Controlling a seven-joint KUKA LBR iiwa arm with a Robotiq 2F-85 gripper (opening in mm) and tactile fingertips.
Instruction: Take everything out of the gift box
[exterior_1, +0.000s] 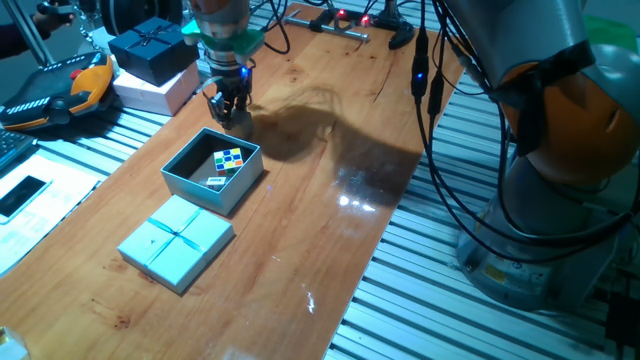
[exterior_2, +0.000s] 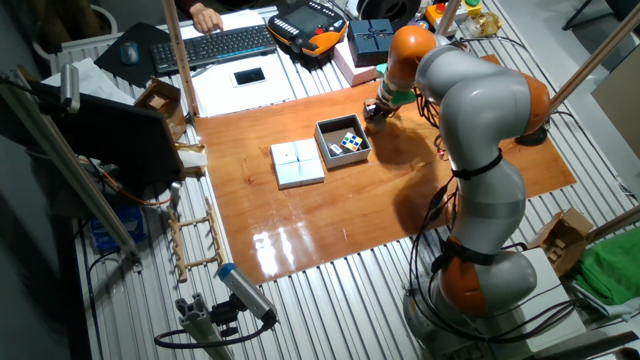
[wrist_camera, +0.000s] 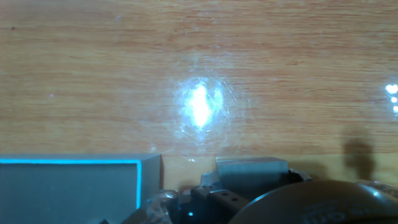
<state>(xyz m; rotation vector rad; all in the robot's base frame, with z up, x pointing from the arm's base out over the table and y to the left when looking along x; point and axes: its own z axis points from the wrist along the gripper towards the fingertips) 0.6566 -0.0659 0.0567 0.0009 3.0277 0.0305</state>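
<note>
The pale blue gift box (exterior_1: 205, 186) stands open on the wooden table, also seen in the other fixed view (exterior_2: 330, 148). Inside it lie a multicoloured puzzle cube (exterior_1: 229, 160) (exterior_2: 351, 143) and a small flat item (exterior_1: 215, 181). Its lid (exterior_1: 177, 240) (exterior_2: 297, 163) with the ribbon cross lies flat beside it. My gripper (exterior_1: 228, 108) (exterior_2: 375, 110) hangs low over the table just beyond the box's far corner, fingers pointing down. In the hand view the box's corner (wrist_camera: 74, 183) shows at lower left. A greyish-tan block shows at my fingertips.
A dark navy box (exterior_1: 152, 48) sits on a pinkish-white box (exterior_1: 160, 90) at the table's back left. An orange-and-black pendant (exterior_1: 60, 90) lies left of them. Cables (exterior_1: 430, 90) hang on the right. The robot base (exterior_1: 560, 150) stands off the right edge.
</note>
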